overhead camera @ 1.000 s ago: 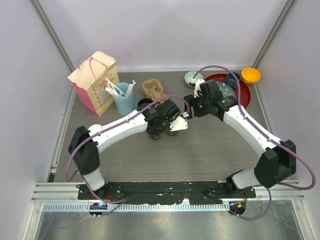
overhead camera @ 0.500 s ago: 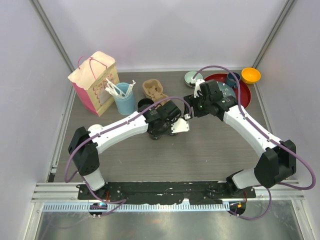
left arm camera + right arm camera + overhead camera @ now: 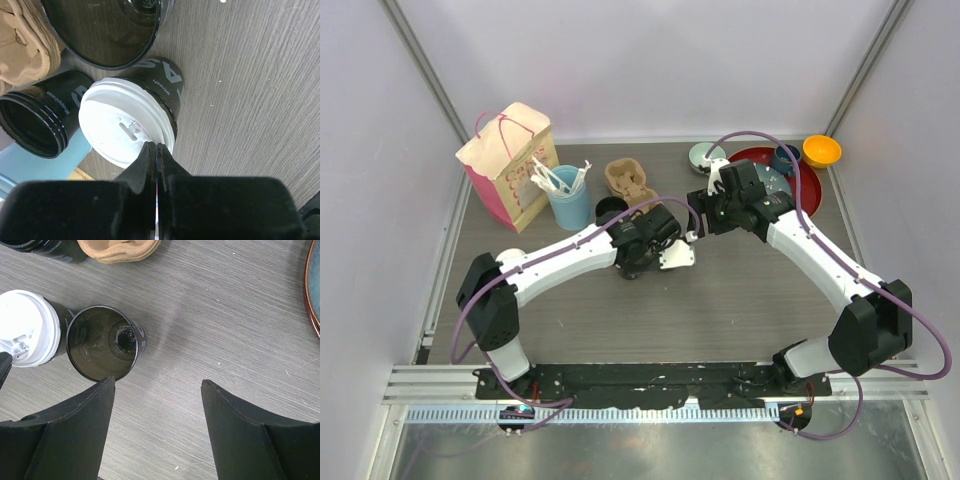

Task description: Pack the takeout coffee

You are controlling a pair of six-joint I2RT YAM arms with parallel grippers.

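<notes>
On the tabletop, left gripper is clenched at lid rim of black cup; right gripper is held open.

- Smoked-glass tumbler: upright, just ahead of the right gripper.
- Tan pulp cup carrier: farther off, to its left.
- Light-blue utensil cup and pink paper bag: well left.
- Red plate and orange bowl: to its right.

my left gripper: jaws pressed together | my right gripper: jaws spread wide | both pointing down, close together
</notes>
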